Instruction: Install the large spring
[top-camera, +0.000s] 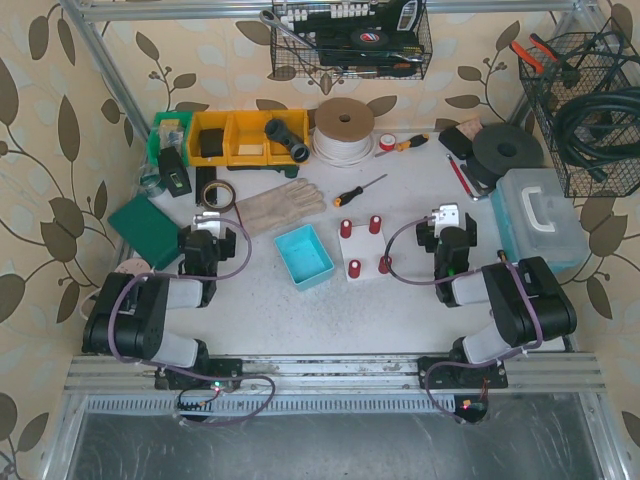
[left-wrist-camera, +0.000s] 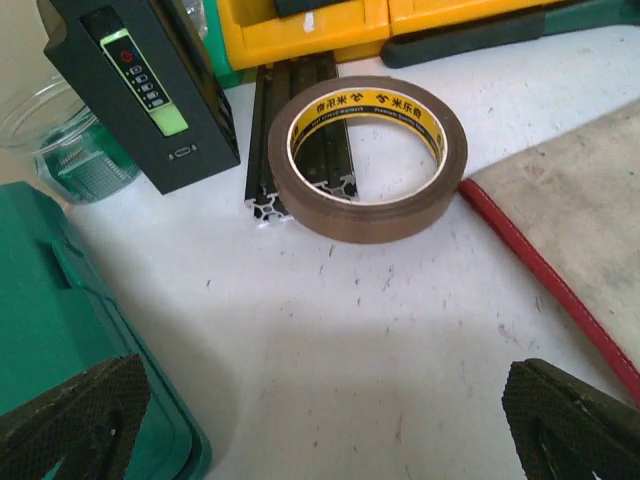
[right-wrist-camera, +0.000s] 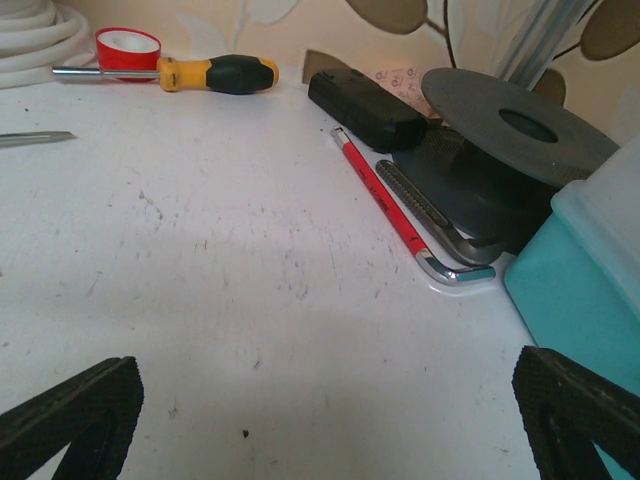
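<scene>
Centrally, four red pegs, one blue tray, left and right jaws released

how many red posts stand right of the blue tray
4 red posts in a square: back left, back right, front left, front right, all right of the blue tray. None looks hidden.

Landmark: blue tray, mid-table.
Just beyond tray, slightly left: pale work glove, lying flat.
Beyond-left of tray: brown tape roll, propped on black rail.
Far beyond tray: yellow bins, white cord spool.
Left of tray: green case.
Right of tray, well apart: clear-lidded teal box; beyond-right, black disc.
</scene>
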